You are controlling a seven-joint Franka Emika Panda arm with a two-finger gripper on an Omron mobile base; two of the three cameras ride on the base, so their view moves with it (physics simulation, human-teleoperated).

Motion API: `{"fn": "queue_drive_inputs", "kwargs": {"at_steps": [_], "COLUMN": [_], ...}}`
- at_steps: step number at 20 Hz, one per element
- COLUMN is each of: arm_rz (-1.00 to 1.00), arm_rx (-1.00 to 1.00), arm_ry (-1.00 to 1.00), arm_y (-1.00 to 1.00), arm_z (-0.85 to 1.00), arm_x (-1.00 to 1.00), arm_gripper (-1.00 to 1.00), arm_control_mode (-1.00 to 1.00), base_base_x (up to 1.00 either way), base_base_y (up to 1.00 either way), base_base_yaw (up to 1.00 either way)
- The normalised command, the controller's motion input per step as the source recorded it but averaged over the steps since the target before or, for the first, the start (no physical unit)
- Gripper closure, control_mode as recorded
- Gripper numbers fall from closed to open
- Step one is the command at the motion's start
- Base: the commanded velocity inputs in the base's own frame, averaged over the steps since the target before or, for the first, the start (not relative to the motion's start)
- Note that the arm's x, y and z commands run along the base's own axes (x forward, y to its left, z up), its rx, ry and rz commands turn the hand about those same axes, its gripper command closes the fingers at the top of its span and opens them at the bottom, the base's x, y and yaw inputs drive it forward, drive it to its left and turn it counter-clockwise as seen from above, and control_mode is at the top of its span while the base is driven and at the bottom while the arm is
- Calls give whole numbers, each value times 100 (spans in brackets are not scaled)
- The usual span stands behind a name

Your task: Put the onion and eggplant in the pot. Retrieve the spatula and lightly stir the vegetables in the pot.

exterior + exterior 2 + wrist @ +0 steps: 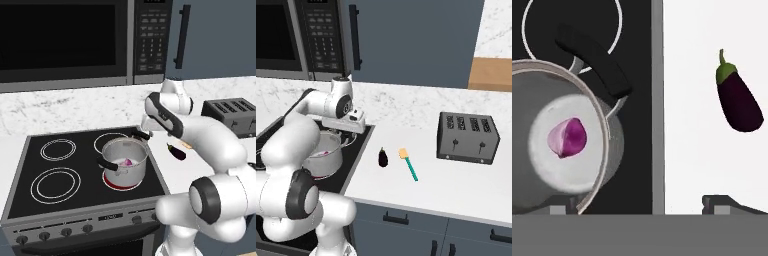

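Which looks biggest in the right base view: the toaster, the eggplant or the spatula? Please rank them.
1. The toaster, clearly the largest.
2. The spatula, longer than the eggplant but thin.
3. The eggplant, the shortest, though plumper than the spatula.

The onion [567,137] is pinkish-purple inside the shiny steel pot [125,162] with 2 black handles. The eggplant [738,97] is glossy dark purple with a green stem; the spatula [408,163] has a teal handle and tan head.
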Motion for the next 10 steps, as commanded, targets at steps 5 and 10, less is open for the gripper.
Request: {"fn": "queue_drive_inputs", "kwargs": {"at_steps": [5, 10], "arm_rz": [7, 18], "arm_rx": [0, 6], "arm_ry": [-1, 1], "arm_y": [-100, -86], "arm_z": [-59, -72], "arm_x": [26, 5], "arm_gripper": [-100, -100], "arm_control_mode": [-100, -100], "base_base_x": [0, 0], "base_base_y": [0, 0], "base_base_yaw": [0, 0]}}
